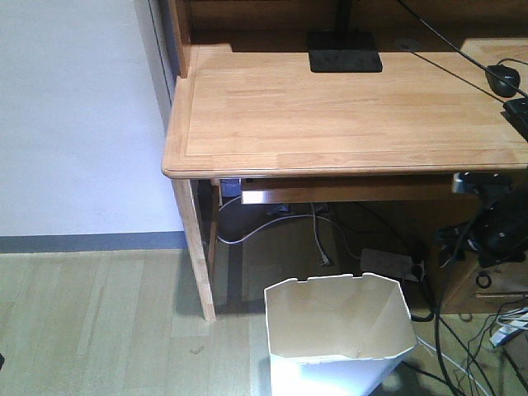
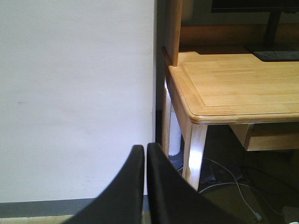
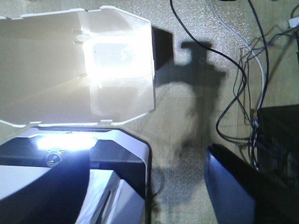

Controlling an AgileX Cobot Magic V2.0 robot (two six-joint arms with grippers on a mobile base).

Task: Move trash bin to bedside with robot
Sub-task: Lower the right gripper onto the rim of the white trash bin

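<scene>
In the front view, a white wall (image 1: 74, 115) fills the left side, with a wooden floor (image 1: 99, 322) below it. The wooden counter (image 1: 330, 107) takes up the top middle and right. On it are a black screen foot (image 1: 345, 51) at the top and a black mouse (image 1: 502, 78) at the far right edge. Under the counter lie loose cables (image 1: 272, 223) and a white power strip (image 1: 386, 262).

The trash bin (image 1: 330, 326) stands upright on the floor at the bottom middle, in front of the counter. Its lower part is cut off by the frame. Inside it only its own cream walls show. The black right arm (image 1: 491, 219) is at the right edge, higher in the picture than the bin and apart from it. From here I cannot tell how its hand is set.

In the left wrist view, the left hand (image 2: 144, 186) is at the bottom middle. Its 2 black fingers (image 2: 126, 196) are pressed together with nothing between them. It faces the wall, and the counter corner is on the right.

In the right wrist view, the bin fills the upper left, and a bright shine hides its bottom. The right hand (image 3: 145, 163) is spread wide and holds nothing. 1 dark finger (image 3: 42, 191) is at the lower left, below the bin's near rim. The other finger (image 3: 233, 186) is at the lower right, over the floor. A white and black shape at the lower left is washed out by glare and hard to make out. More cables run down the right side.
</scene>
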